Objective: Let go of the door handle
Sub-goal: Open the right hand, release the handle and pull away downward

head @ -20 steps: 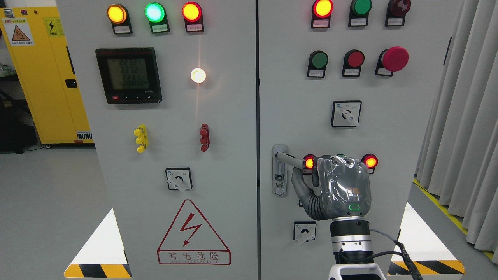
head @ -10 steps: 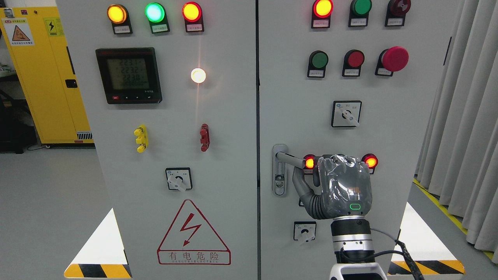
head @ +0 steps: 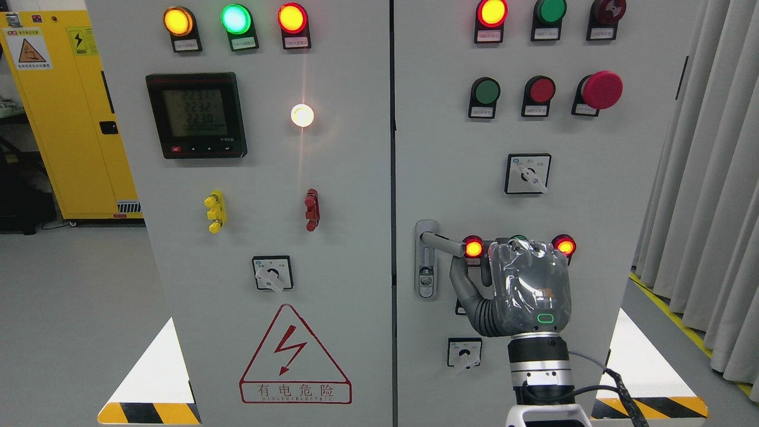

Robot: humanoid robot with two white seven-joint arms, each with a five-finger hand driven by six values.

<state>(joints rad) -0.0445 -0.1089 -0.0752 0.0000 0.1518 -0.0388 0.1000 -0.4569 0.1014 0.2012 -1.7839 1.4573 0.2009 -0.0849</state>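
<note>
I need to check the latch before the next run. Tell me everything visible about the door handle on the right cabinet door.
The door handle is a grey metal lever on a tall oval backplate with a keyhole below, at the right door's left edge. The lever sticks out to the right, tilted slightly down. The right hand is just right of its tip; whether they touch cannot be told.

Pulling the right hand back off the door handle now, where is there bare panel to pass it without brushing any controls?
Bare panel lies right of the right hand, below the lit red lamp, out to the door edge. Crowded: the door handle and another red lamp to its upper left, a rotary switch at lower left.
</note>
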